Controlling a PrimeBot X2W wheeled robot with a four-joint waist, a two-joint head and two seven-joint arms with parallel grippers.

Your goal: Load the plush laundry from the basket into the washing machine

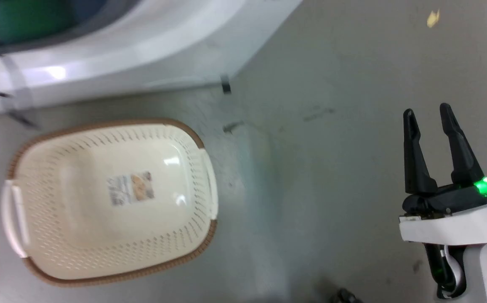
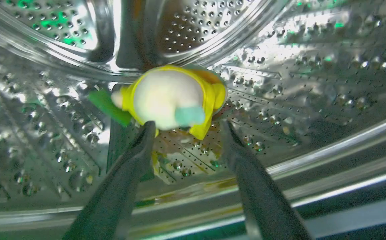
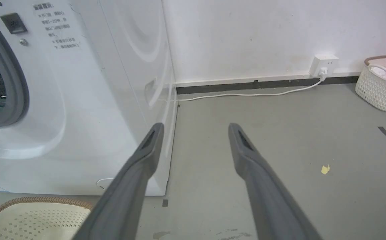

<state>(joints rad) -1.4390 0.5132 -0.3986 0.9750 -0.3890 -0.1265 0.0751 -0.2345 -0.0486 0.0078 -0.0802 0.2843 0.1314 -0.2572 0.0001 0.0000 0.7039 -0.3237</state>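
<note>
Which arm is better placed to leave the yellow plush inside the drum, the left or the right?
Left. The left gripper is inside the steel drum, open, with the yellow plush at its fingertips. The right gripper hangs open over the floor, outside the washing machine.

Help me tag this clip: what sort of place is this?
Probably a laundry room: a white front-loading washing machine, a cream basket on the grey floor before it, and a white basket holding clothes by the wall.

Shiny steel drum [image 2: 313, 66], soft yellow plush [image 2: 169, 100], perforated plastic basket [image 1: 79, 235]
</note>
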